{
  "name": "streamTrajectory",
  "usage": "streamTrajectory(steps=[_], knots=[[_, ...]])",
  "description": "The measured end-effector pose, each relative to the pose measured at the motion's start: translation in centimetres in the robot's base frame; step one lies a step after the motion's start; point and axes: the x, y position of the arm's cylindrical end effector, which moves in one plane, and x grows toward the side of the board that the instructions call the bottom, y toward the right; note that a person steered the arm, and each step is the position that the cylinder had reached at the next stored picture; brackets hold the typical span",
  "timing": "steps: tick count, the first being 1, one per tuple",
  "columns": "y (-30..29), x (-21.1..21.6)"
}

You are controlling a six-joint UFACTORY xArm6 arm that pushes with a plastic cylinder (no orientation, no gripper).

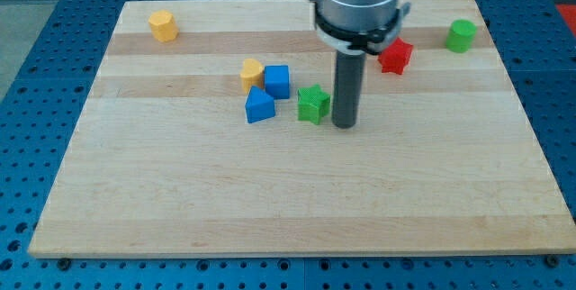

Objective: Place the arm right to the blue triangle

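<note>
Your tip (345,124) sits just right of the green star block (312,104), blue triangle block (259,106) further left; roughly placed, no gripper fitted, nothing held

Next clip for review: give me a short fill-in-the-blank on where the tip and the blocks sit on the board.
1. My tip sits just to the view's right of the ____ star.
2. The blue triangle lies to the view's ____ of that star.
3. The blue cube touches a ____ block on its left.
4. Nearest the board's top right corner is the ____ cylinder, with the red block to its left.

Missing words: green; left; yellow; green
</note>
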Motion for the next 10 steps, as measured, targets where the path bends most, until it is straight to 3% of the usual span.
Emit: streamTrajectory(steps=[2,3,5,6,7,8,10], knots=[[-2.9,3.5],[-4.8,3.1],[-3.7,-11.7],[-3.8,-17.5],[-4.2,-20.4],[-3.1,-19.7],[-2.2,-9.2]])
